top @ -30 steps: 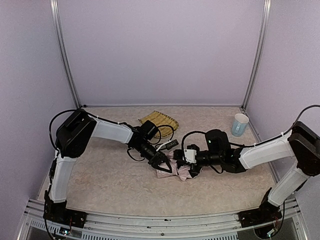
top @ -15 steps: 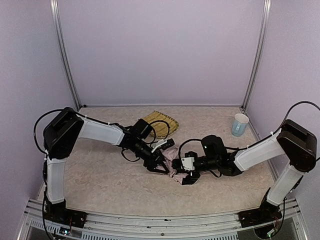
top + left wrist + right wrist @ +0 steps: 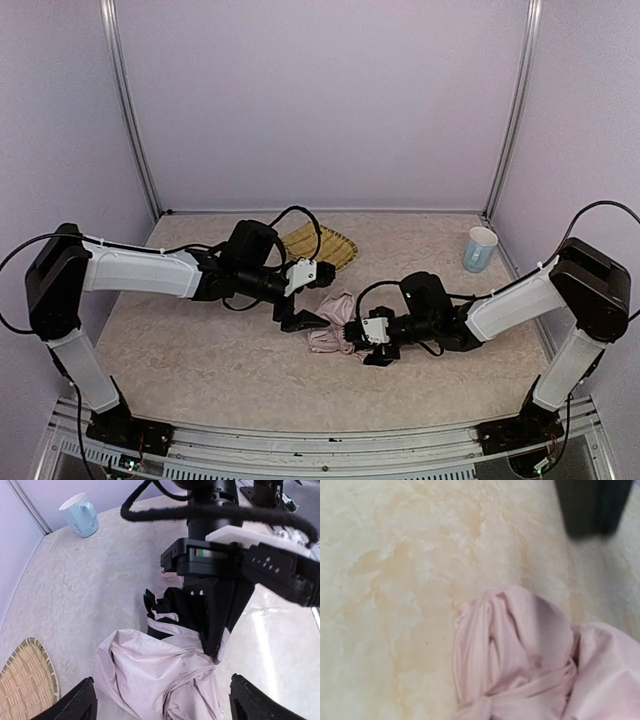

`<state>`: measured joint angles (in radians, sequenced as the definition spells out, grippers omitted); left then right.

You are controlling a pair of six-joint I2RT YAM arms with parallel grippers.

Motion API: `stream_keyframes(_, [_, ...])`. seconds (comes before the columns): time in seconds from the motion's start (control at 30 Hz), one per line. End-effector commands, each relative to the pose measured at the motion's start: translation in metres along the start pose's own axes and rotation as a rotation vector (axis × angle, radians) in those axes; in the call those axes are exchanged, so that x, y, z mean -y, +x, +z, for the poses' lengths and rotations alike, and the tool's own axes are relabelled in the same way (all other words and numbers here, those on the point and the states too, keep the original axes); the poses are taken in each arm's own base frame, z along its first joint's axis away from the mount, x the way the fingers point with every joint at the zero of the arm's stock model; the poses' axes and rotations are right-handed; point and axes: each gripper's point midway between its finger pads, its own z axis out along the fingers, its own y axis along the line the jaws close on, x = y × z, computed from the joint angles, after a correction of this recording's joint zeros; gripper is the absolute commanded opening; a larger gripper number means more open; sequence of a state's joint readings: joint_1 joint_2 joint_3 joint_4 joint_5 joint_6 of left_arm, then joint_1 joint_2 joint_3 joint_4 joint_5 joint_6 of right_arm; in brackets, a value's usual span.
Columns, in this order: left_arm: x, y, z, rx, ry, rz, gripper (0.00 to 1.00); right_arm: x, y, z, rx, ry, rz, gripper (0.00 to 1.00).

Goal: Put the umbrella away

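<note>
The umbrella [image 3: 335, 327] lies on the table as a crumpled bundle of pale pink canopy [image 3: 160, 675] with its black underside [image 3: 175, 615] showing. My left gripper [image 3: 315, 300] stands open just left of it, with one black fingertip [image 3: 75, 705] on each side of the canopy and neither touching it. My right gripper [image 3: 358, 338] comes in from the right and is shut on a gathered fold of the fabric [image 3: 215, 650]. The right wrist view shows bunched pink fabric [image 3: 520, 650] close up and none of its own fingers. The handle and shaft are hidden.
A woven bamboo tray [image 3: 320, 243] lies behind the left gripper, and its edge shows again in the left wrist view [image 3: 25, 685]. A pale blue mug [image 3: 480, 248] stands at the back right. Black cables loop over both wrists.
My left gripper has opened, let go of the umbrella and drawn back to the left, and its arm has lifted the gripper. The right gripper has come down slightly, still shut on the fabric.
</note>
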<state>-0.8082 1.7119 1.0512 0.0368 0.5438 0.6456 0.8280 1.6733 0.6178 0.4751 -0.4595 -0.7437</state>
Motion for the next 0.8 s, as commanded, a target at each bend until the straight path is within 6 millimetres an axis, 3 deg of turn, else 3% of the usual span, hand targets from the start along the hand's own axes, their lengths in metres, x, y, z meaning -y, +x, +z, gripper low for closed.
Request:
stream_keyframes(0.0, [-0.024, 0.019, 0.016, -0.037, -0.071, -0.026, 0.90, 0.001, 0.008, 0.000, -0.029, -0.012, 0.037, 0.00])
stream_keyframes(0.1, [-0.041, 0.033, 0.028, -0.055, -0.117, -0.117, 0.88, 0.004, 0.000, -0.002, -0.004, -0.004, 0.050, 0.00])
stream_keyframes(0.2, [-0.040, 0.040, 0.044, -0.053, -0.063, -0.210, 0.87, 0.009, -0.007, -0.006, 0.020, 0.012, 0.054, 0.00])
stream_keyframes(0.33, [-0.014, 0.041, 0.057, -0.041, 0.047, -0.233, 0.85, 0.018, -0.011, -0.010, 0.045, 0.038, 0.092, 0.00])
stream_keyframes(0.47, [0.012, 0.030, 0.047, 0.015, 0.114, -0.199, 0.85, 0.027, -0.011, -0.014, 0.072, 0.058, 0.142, 0.00])
stream_keyframes(0.6, [0.019, 0.027, 0.040, 0.027, 0.115, -0.173, 0.88, 0.032, -0.008, -0.014, 0.080, 0.067, 0.175, 0.00])
stream_keyframes(0.77, [0.021, 0.044, 0.057, -0.091, 0.022, -0.187, 0.80, 0.041, -0.011, -0.016, 0.109, 0.090, 0.237, 0.00])
